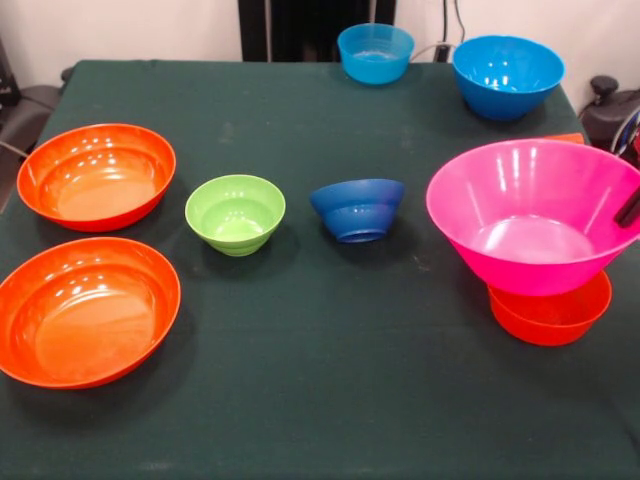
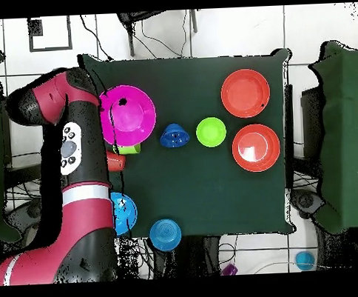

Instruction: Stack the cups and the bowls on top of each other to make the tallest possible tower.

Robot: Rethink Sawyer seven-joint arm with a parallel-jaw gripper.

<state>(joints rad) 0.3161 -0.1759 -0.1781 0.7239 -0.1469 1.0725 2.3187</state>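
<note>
The counter [image 1: 330, 400] has a dark green cloth, so a bowl should sit on it without sliding. The red and black arm [image 2: 83, 181] reaches in beside the tower. Only a dark piece of what seems to be the claw [image 1: 630, 208] shows, at the pink bowl's rim, and I cannot tell whether it is apart or together.

The big pink bowl [image 1: 535, 215] sits in an orange bowl [image 1: 550, 312] at the counter's edge. It looks light, stiff and glossy, so probably slippery. A pinch over the thin rim seems the best hold.

Two wide orange bowls [image 1: 95, 175] [image 1: 85, 310] lie side by side, well apart from the tower. They are likely just as light, and are best taken by the rim.

Two sky blue bowls [image 1: 507, 75] [image 1: 375, 52] stand at the opposite edge.

The lime green bowl [image 1: 235, 213] and the tilted dark blue bowl [image 1: 358, 208] are in the middle. They are small enough to tip easily.

The green cup [image 2: 131, 148] and the orange cup [image 2: 116, 160] peek out beside the arm.
</note>
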